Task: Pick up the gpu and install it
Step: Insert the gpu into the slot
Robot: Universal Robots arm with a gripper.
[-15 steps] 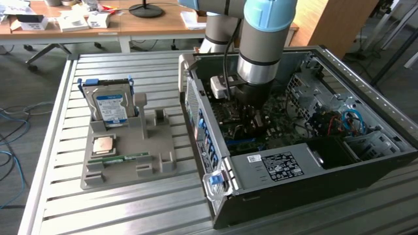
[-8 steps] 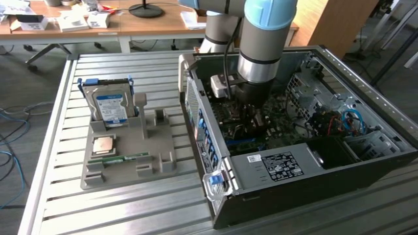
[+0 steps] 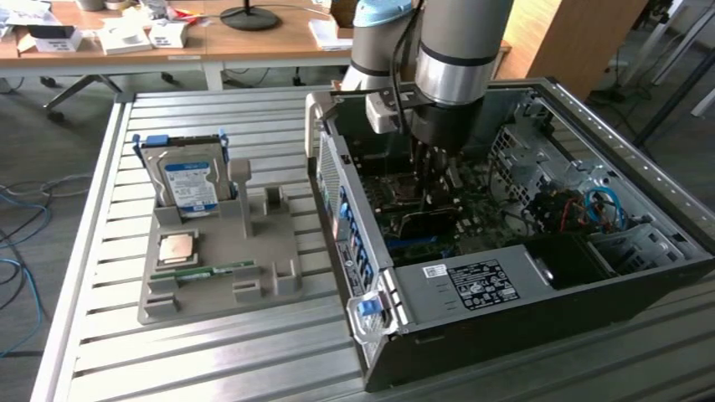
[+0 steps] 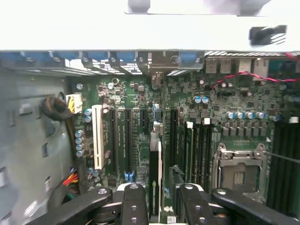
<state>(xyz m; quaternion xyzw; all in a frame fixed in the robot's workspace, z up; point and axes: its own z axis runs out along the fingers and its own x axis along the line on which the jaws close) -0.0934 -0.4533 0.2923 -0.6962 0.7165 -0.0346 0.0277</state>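
The gpu (image 4: 155,174) shows edge-on in the wrist view. It stands upright in an expansion slot of the green motherboard (image 4: 140,140), with its silver bracket (image 4: 161,63) at the case's rear wall. My gripper (image 4: 164,206) straddles the card. Its black fingers (image 4: 134,206) stand spread on either side with a small gap to the card, so it is open and holds nothing. In the exterior view my gripper (image 3: 433,180) reaches down into the open computer case (image 3: 503,285), just above the motherboard.
A grey holder tray (image 3: 218,268) on the slatted table to the exterior view's left carries a hard drive (image 3: 190,180), a processor chip (image 3: 179,248) and a green memory stick (image 3: 201,271). Case walls, the CPU socket (image 4: 239,171) and cables (image 3: 598,205) crowd the gripper.
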